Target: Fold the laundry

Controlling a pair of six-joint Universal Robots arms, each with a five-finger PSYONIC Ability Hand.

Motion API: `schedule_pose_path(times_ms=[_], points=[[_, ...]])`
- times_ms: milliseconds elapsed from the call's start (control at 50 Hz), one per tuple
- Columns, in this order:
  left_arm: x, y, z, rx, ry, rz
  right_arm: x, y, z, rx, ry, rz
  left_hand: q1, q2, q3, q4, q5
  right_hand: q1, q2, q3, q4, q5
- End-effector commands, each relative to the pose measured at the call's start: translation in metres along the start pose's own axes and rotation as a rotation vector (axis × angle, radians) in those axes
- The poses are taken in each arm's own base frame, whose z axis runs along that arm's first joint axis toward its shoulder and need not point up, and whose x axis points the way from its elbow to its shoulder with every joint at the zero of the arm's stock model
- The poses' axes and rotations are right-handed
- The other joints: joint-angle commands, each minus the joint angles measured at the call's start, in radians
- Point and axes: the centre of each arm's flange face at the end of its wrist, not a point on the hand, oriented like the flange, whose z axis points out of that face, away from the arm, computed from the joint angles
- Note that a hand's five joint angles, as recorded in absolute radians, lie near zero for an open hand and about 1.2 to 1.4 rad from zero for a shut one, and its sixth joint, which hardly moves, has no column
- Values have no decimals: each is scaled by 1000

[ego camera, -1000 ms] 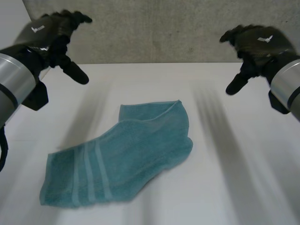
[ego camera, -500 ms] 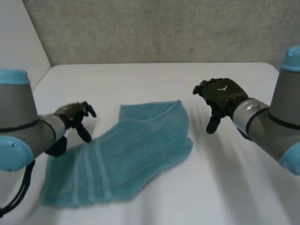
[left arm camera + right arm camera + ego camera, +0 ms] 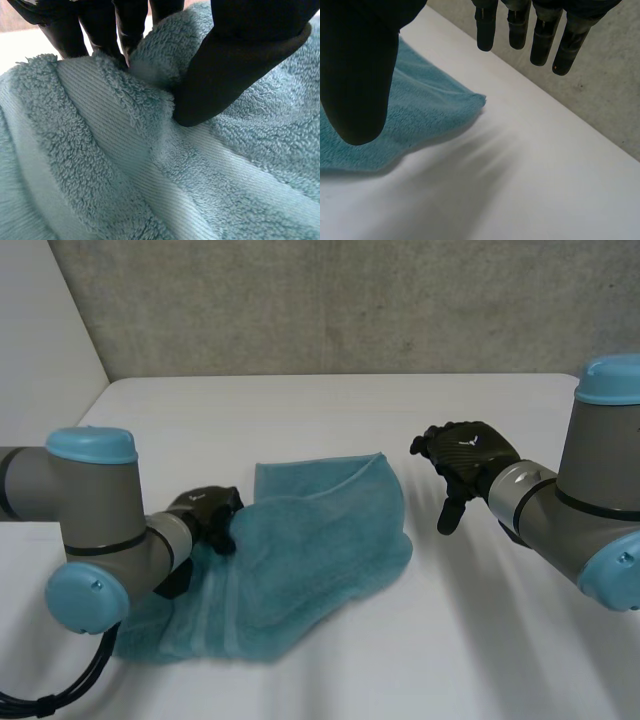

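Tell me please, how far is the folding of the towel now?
Done so far: no neat fold; the teal towel lies rumpled on the white table. In hand: the left robot hand pinches a ridge of the towel near its striped end. The right robot hand hovers open above the table beside the towel, touching nothing. Left: spread it flat, then fold.

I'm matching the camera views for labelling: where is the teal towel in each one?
Head view: the teal towel lies mid-table, with the left hand at one edge.
Left wrist view: bunched between that hand's fingers and thumb.
Right wrist view: beside the thumb of the right hand, one corner showing.
Shared landmark: the white table.
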Motion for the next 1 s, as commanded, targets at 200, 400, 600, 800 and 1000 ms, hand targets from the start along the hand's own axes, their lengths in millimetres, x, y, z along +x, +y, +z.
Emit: schedule_pose_path(times_ms=[200, 400, 600, 800, 1000], points=[[22, -58, -93, 292, 15, 54, -25, -20, 69, 252, -207, 12, 284, 264, 267, 263, 280, -38, -50, -43, -64, -72], [30, -64, -118, 343, 23, 162, -84, 16, 102, 120, -624, 169, 284, 264, 267, 263, 280, -38, -50, -43, -64, -72], [29, -100, -110, 493, -24, 303, -65, -46, 114, 312, -463, 123, 284, 264, 267, 263, 280, 1184, 1171, 1178, 1158, 1150], [35, -216, -105, 969, -77, 297, 21, -173, 49, 721, 1, 227, 284, 264, 267, 263, 280, 1184, 1171, 1178, 1158, 1150], [30, -188, -80, 996, -139, 266, 3, -126, -8, 637, -8, 101, 284, 264, 267, 263, 280, 1184, 1171, 1178, 1158, 1150]])
